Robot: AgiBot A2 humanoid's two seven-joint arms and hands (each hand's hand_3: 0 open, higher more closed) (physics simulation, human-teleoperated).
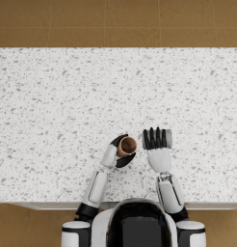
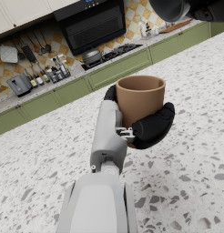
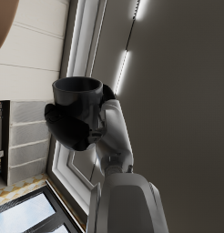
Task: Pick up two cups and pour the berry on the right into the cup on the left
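Over the desk's near edge, both cups are up. My left hand (image 1: 119,153) wraps the brown cup (image 1: 127,145), fingers round its wall, mouth upward, held upright so it can receive. From the left wrist view the brown cup (image 2: 140,98) shows an open mouth; I cannot see into it, and no berry shows.

My right hand (image 1: 157,140) grips the dark cup (image 1: 166,138) just beside the brown one, the two near but apart. Seen from the head, the dark cup lies on its side, with the hand's back turned up. The right wrist view looks up past the dark cup (image 3: 78,101) at a wall and window frame, which fits a forearm rolled over for pouring. Its inside is hidden there too, so I cannot tell where the berry is now.

Judgement: pour is under way or about to finish; dark cup's mouth needs to sit over the brown rim, and from the head view it does not plainly point there. Risk: berry dropping onto the desk (image 1: 53,96) between the cups.

Surroundings: speckled desk, brown tiled floor (image 1: 115,21) beyond. Left wrist view shows a far counter with an oven (image 2: 91,22) and hanging utensils (image 2: 36,43), well apart. Nothing stands between the cups.
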